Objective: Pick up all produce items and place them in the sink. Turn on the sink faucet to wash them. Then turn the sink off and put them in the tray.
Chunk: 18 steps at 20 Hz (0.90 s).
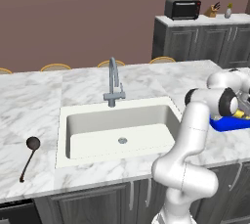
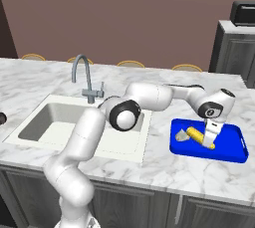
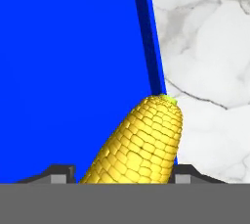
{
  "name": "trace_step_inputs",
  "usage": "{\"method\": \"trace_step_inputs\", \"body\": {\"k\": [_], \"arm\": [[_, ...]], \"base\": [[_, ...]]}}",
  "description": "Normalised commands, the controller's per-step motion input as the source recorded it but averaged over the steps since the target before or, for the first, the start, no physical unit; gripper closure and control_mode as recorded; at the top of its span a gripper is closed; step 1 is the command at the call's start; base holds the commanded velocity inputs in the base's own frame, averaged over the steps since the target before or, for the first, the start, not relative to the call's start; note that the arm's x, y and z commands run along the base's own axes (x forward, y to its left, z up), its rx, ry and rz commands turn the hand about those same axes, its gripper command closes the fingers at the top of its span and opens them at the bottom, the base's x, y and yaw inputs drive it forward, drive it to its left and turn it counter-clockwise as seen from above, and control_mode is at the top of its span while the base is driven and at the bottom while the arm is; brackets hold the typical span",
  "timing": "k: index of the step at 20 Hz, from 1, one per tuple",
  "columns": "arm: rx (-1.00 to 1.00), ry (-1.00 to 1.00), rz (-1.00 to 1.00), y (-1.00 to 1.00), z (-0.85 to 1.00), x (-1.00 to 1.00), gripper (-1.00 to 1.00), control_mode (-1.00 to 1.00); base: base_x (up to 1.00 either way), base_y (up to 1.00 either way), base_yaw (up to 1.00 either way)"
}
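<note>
My gripper (image 2: 211, 136) hangs low over the blue tray (image 2: 231, 151) at the right of the counter, shut on the yellow corn cob (image 2: 201, 136). Seen from the hand, the corn (image 3: 139, 142) sits between my two dark fingertips (image 3: 59, 174), its greenish end reaching the tray's rim (image 3: 146, 32). I cannot tell whether the corn rests on the tray floor. A small beige produce item (image 2: 183, 134) lies in the tray just left of the corn. The sink (image 1: 97, 145) holds nothing, and no water runs from the grey faucet (image 1: 113, 82).
A black long-handled ladle (image 1: 28, 158) lies on the marble left of the sink. A toaster oven (image 1: 182, 9) and small items stand on a far counter at the back right. My own arm arcs over the sink's right end (image 2: 144, 97).
</note>
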Motion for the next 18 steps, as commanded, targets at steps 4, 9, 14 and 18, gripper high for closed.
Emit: {"method": "trace_step_inputs", "body": {"k": [4, 9, 14, 18], "arm": [[0.07, 0.00, -0.03, -0.02, -0.33, 0.16, 1.00, -1.00], [0.06, 0.00, -0.03, -0.02, -0.29, 0.16, -1.00, -1.00], [0.06, 0.00, -0.02, -0.08, -0.16, 0.10, -1.00, -1.00], [0.04, 0.00, -0.03, -0.06, 0.19, -0.02, -1.00, -1.00]], "base": [[0.00, 0.00, 0.00], [0.00, 0.00, 0.00], [0.00, 0.00, 0.00], [0.00, 0.00, 0.00]]}}
